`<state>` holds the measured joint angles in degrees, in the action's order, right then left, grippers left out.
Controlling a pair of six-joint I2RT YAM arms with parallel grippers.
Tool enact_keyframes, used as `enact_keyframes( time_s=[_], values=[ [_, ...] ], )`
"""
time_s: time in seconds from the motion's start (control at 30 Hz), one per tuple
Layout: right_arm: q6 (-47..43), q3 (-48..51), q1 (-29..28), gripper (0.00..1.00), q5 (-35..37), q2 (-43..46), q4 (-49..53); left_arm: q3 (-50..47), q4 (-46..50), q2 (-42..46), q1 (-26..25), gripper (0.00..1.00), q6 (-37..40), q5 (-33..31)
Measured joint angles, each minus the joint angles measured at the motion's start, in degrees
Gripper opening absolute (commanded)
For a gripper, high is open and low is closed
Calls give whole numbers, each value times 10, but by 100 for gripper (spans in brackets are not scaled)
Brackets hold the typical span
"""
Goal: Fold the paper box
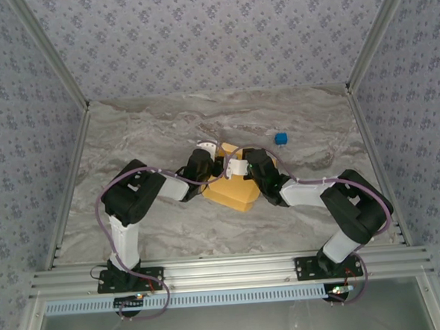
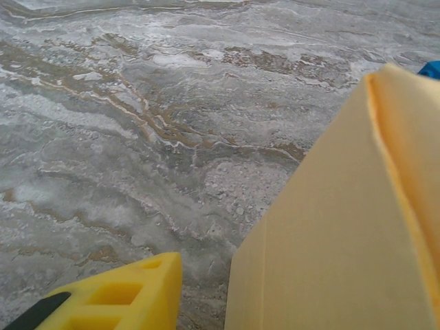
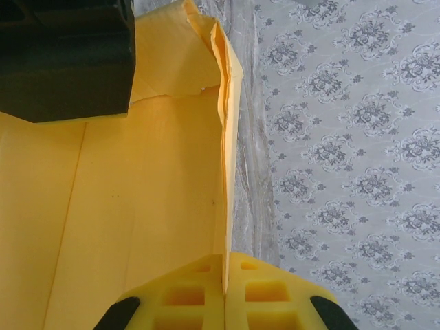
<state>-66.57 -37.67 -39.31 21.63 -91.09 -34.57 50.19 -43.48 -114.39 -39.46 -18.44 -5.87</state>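
While the paper box (image 1: 233, 190) stands seemingly half formed at mid bench (image 1: 128, 133), walls raised but flaps unclosed, the right pincer (image 3: 225, 289) pinches one wall's edge; how wide the left pincer (image 1: 213, 155) gapes, I cannot tell.

- A grey marble-patterned tabletop (image 1: 166, 131) with brown and white veining covers the floor of the cell.
- A small blue object (image 1: 280, 138) sits on the tabletop right of centre, toward the far side. Its form looks like a cube.
- Grey wallpaper with a repeating floral motif lines the far wall (image 1: 212, 38), the left wall (image 1: 17, 147) and the right wall (image 1: 418, 108).
- Two aluminium posts, left (image 1: 49, 52) and right (image 1: 376, 32), rise at the far corners and lean outward.
- Aluminium rails (image 1: 226, 269) run across the near edge.
- A pale slotted strip (image 1: 228, 297) lies just nearer than the rails.
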Motion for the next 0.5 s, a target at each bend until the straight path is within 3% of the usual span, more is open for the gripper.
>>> enact_keyframes(
  time_s=[0.5],
  values=[
    [6,0,0,0,0,0,1,17,10,1,1,23,10,18]
  ],
)
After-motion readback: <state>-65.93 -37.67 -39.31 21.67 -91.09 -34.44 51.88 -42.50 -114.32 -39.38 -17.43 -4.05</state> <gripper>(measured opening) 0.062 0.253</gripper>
